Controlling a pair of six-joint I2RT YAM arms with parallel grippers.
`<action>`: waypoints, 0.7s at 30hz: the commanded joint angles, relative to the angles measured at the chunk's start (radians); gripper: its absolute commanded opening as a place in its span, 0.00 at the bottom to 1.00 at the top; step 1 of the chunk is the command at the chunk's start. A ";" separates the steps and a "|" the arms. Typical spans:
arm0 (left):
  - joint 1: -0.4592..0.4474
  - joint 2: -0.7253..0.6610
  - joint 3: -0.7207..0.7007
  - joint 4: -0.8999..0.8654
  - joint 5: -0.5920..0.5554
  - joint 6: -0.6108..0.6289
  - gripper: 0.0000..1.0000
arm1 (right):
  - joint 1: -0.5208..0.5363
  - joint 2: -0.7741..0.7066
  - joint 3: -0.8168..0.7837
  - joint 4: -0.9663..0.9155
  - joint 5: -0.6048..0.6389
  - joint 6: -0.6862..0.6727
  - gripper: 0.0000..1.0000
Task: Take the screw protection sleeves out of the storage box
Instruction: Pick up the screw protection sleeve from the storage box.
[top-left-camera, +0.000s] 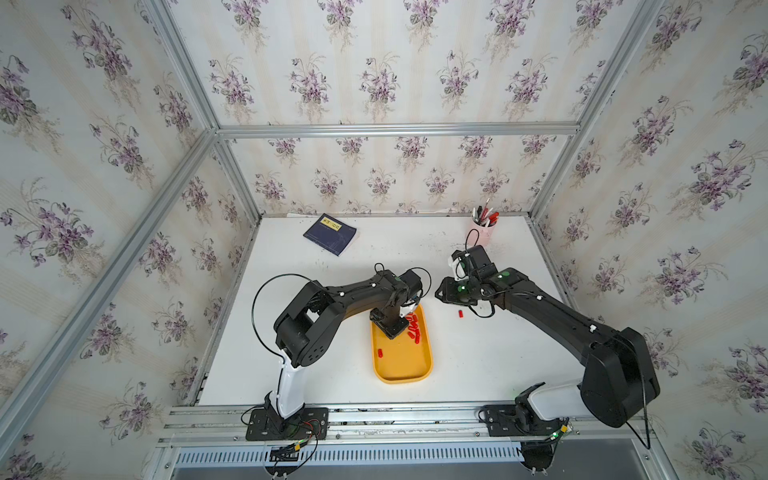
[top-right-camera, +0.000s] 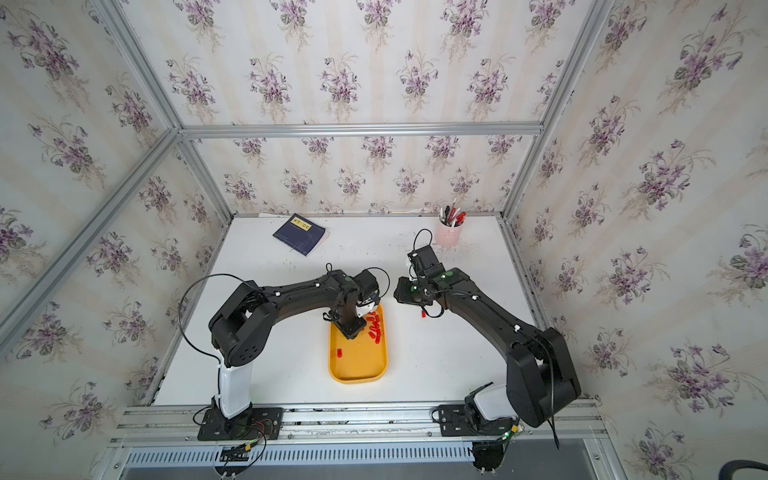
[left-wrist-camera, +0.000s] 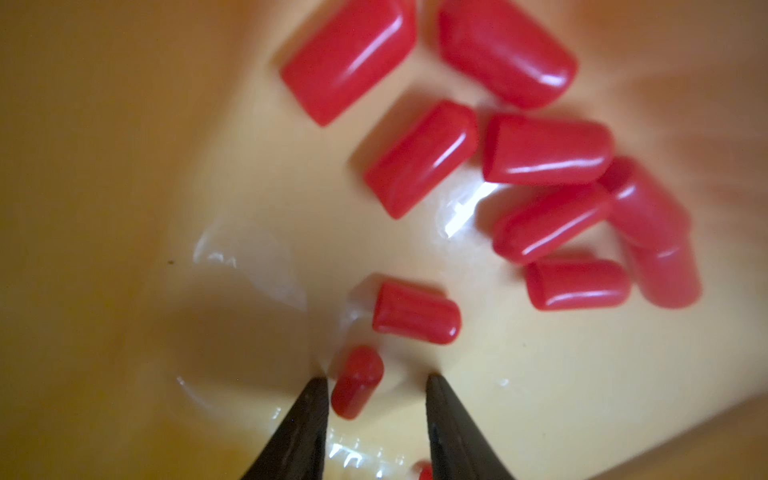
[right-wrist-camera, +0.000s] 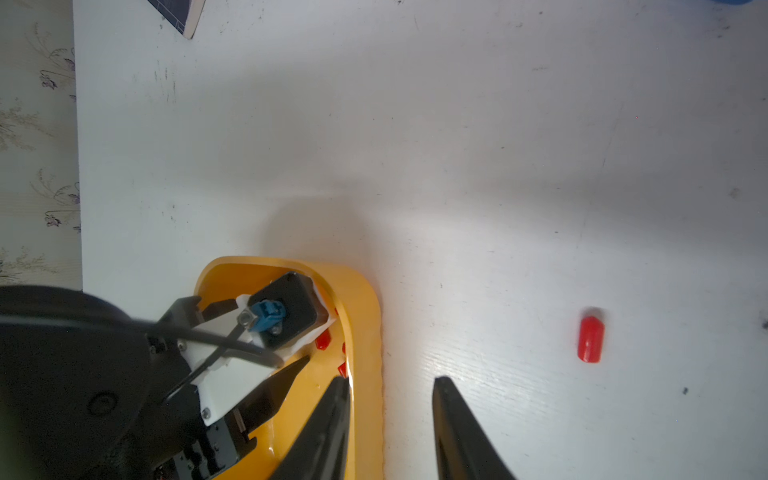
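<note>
screw protection sleeves (left-wrist-camera: 544, 149): tiny glossy red caps. they look light, soft-walled and slick, so likely to roll or squirt out of a pinch. best hold is across the round body at mid-length.

most are bunched at the upper right of the storage box (top-left-camera: 403, 361), lower centre of frame in both top views. a lone sleeve (top-left-camera: 380, 353) sits near its left rim, and a loose sleeve (top-left-camera: 460, 313) is out on the surface (top-left-camera: 478, 365).

left wrist view only: left tool (left-wrist-camera: 376, 378) is spread and straddles the target sleeve (left-wrist-camera: 356, 382), not yet pinching it. the arm hides this in the top views.

right wrist view: right tool (right-wrist-camera: 390, 384) is spread and empty, one tip over the box rim.
</note>
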 joint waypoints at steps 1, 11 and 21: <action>0.005 0.011 -0.001 0.019 -0.007 -0.007 0.41 | -0.001 -0.001 -0.005 0.013 0.004 -0.011 0.38; 0.008 0.002 0.032 0.031 -0.027 -0.013 0.35 | 0.000 0.006 -0.009 0.022 -0.002 -0.015 0.36; 0.011 0.039 0.041 0.025 -0.041 -0.015 0.29 | 0.002 -0.006 -0.020 0.022 0.009 -0.017 0.35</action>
